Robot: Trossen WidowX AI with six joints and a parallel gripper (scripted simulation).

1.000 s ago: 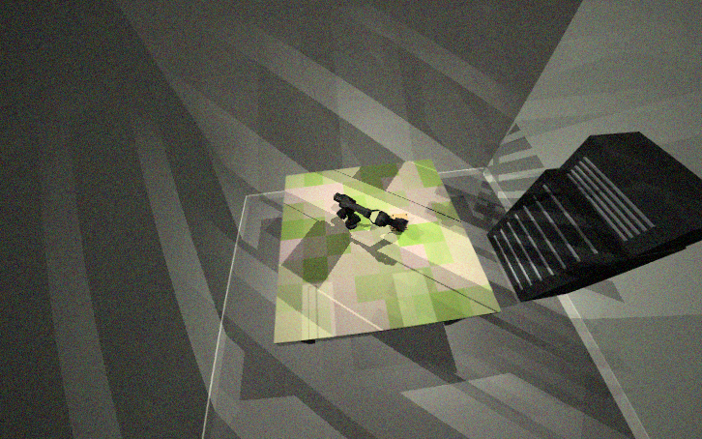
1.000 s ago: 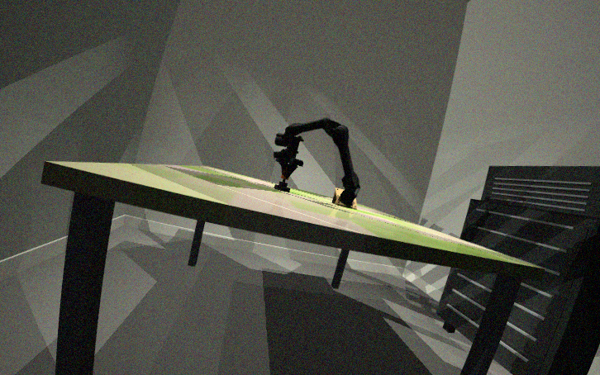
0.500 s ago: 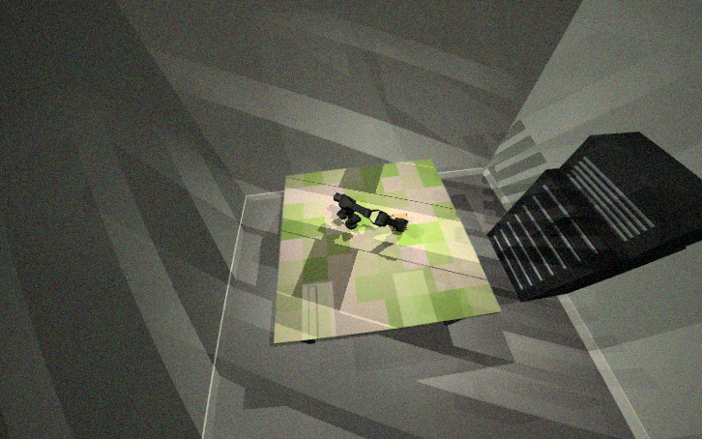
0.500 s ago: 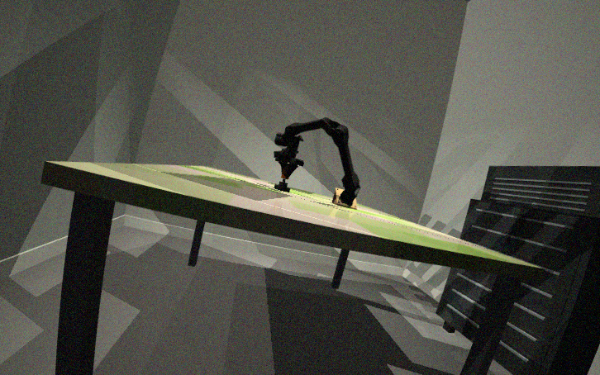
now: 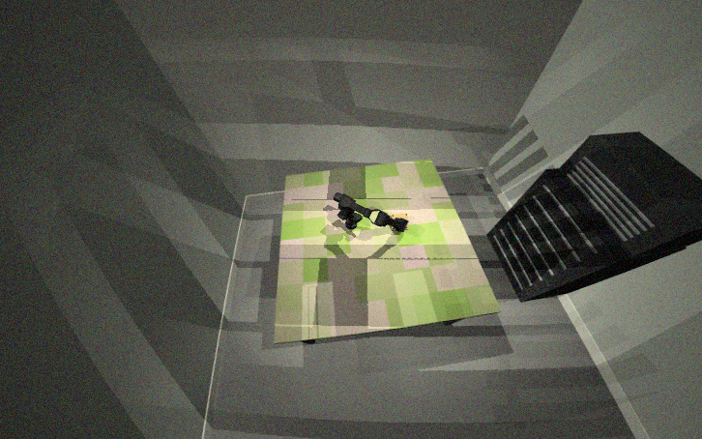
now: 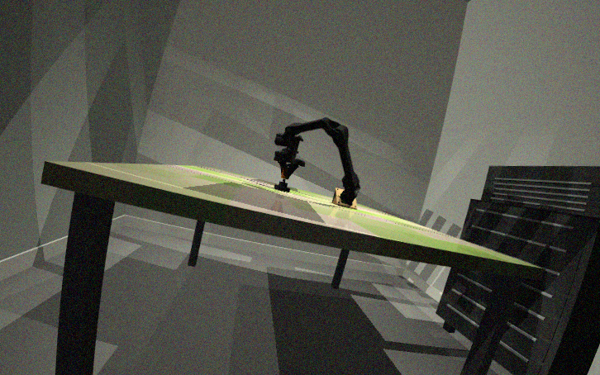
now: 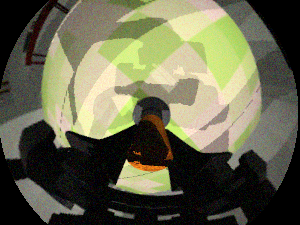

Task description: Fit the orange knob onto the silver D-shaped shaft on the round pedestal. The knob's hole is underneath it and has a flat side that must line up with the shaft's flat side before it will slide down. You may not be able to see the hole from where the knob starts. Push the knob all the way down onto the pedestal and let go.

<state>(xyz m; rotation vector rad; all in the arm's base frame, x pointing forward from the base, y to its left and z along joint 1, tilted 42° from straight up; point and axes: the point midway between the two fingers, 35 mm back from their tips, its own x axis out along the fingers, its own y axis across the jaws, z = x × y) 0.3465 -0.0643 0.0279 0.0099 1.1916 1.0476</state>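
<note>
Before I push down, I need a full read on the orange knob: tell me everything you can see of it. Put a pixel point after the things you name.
The orange knob (image 6: 283, 173) (image 7: 162, 136) is held in the gripper (image 6: 283, 176) (image 7: 150, 129), over the dark round pedestal (image 6: 282, 186) (image 7: 153, 105). It looks plain and smooth, bright orange along its edges, dark with shadow between. Its underside and hole are hidden, so I cannot tell whether the flats line up or how far it is seated.

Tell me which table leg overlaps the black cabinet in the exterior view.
The near right leg; the other three legs stand left of the black cabinet, clear of it.

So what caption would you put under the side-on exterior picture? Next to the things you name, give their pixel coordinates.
Black robot arm (image 6: 346, 152) arches over the table (image 6: 221, 220), gripper (image 6: 283, 173) pinching an orange knob (image 6: 283, 173) above the pedestal (image 6: 282, 186).
</note>
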